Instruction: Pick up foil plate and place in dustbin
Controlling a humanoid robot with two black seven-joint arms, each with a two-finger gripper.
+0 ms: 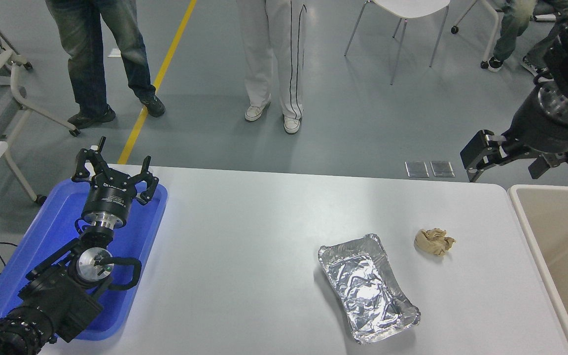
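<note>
head view: foil plate (368, 288), left of dustbin (557, 256), is judged light, flimsy; rim is best pinched by released right gripper (506, 160).

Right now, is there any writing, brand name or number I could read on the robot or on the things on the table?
Left gripper: a small pale print on its round black body, too small and blurred to read.
Foil plate: no text visible.
Blue tray: no text visible.
Dustbin: no text visible.
Right gripper: no text visible.
Nothing in this view can be read.
</note>
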